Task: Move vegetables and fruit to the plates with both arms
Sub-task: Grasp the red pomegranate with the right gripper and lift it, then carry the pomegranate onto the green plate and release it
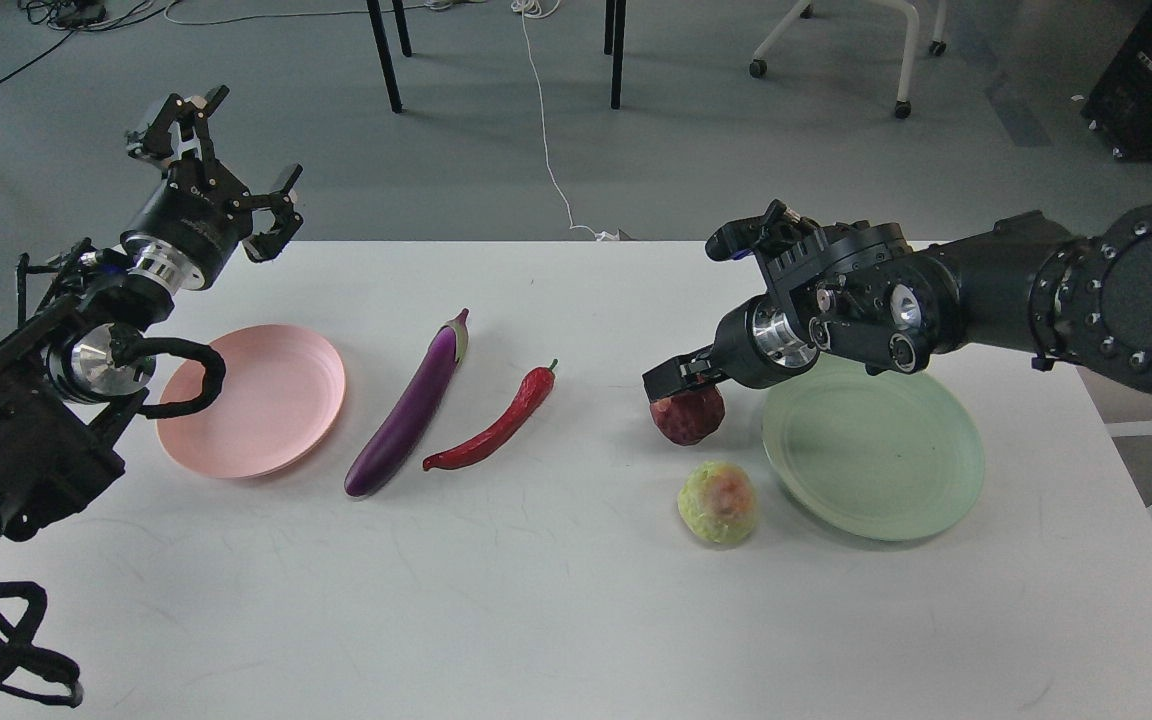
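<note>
On the white worktop (556, 600), in the head view, the task's things lie in a loose row. The pale pink plate (266, 400) sits toward the left side, with the left arm's cable loop crossing in front of its left rim. Just right of it the purple eggplant (411, 410) lies on a slant, cap toward the far edge, and beside that the red chili pepper (496, 425) runs on a similar slant, apart from the eggplant. The pale green plate (876, 460) lies toward the right side, its right rim near the worktop's right edge. The dark red pomegranate (688, 415) rests just left of this plate, and the yellow-green fruit (718, 503) sits nearer the robot, close to the plate's left rim but not on it.

The left tool (236, 150) is raised beyond the far-left corner of the worktop, fingers spread wide and holding nothing. The right tool (676, 378) reaches in over the green plate's far rim and sits at the top of the pomegranate; whether its fingers grip the fruit cannot be told.

The near third of the worktop is bare, as is the middle strip between chili and pomegranate.
</note>
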You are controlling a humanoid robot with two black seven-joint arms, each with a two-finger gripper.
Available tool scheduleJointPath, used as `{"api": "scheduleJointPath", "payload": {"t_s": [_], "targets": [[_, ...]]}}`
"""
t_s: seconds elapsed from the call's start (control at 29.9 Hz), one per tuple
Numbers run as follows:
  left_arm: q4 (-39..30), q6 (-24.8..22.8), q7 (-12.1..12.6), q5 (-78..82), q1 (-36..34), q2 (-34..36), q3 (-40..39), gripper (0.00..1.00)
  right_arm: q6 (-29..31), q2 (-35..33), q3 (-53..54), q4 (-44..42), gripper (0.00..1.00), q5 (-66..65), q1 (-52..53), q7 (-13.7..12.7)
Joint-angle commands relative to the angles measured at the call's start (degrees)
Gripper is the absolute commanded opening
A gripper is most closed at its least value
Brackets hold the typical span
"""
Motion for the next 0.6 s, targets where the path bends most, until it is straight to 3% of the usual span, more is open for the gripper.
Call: {"api": "scheduleJointPath", "payload": {"t_s": [0.0,0.13,0.2,0.4,0.57], "targets": [[0.0,0.0,-0.1,0.1,0.0,0.2,0.2,0.98,0.0,0.0,-0.3,0.0,0.82,-0.8,-1.1,0.1],[0.0,0.0,-0.1,0.2,0.1,0.2,0.2,0.98,0.0,0.0,-0.4,-0.1,0.53,-1.7,-1.8,0.7],[0.0,0.0,0.0,0.4,0.2,0.2,0.2,0.98,-0.1,0.0,-0.1,-0.1,0.47,-2.0,-1.4,1.1],[0.0,0.0,0.0,0.4,0.1,0.4,0.2,0.98,-0.2,0.0,0.4,0.6,0.45,-2.0,4.1,1.1],[0.0,0.0,-0.1,0.3,0.2,1.1,0.2,0.98,0.0,-8.8,-0.3,4.4,0.46,-5.6,6.6,1.1]]}}
